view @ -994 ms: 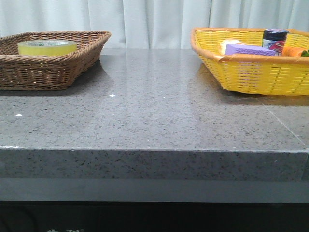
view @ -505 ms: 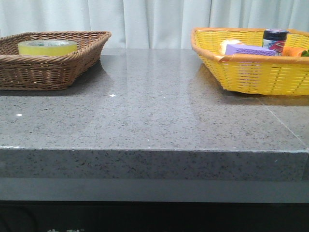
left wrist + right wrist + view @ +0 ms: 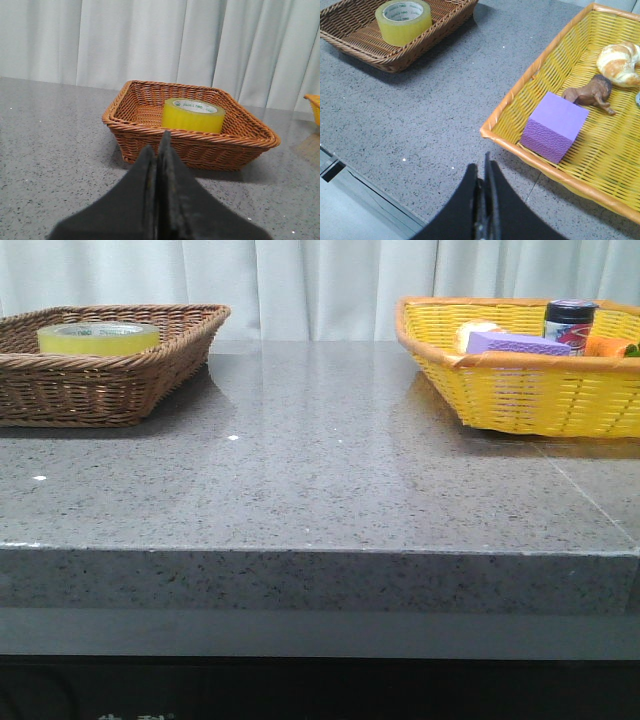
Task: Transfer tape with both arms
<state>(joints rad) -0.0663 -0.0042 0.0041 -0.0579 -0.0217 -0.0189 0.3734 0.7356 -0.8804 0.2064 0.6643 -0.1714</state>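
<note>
Front view shows the tape (image 3: pixel 98 337) lying flat, core axis vertical, inside the brown wicker basket (image 3: pixel 150 380) on my left side of the table (image 3: pixel 320 470). The yellow basket (image 3: pixel 520 390) stands well apart on my right and holds a purple block (image 3: pixel 515 343) and a dark-lidded jar (image 3: pixel 570 320).

My left gripper (image 3: pixel 158 150) is pressed together, holds nothing, and points at the brown basket from outside its near wall. My right gripper (image 3: pixel 484 172) is also pressed together and empty, above the table near the yellow basket's rim.

Handling judgement:
1. The roll is probably light and rigid; its core should resist squeezing.
2. The outer film looks smooth and likely slippery.
3. Preferred grasp: 1 finger inside the core, 1 on the outer face, pinching the wall from above.
4. The left jaws must spread before descent.
</note>
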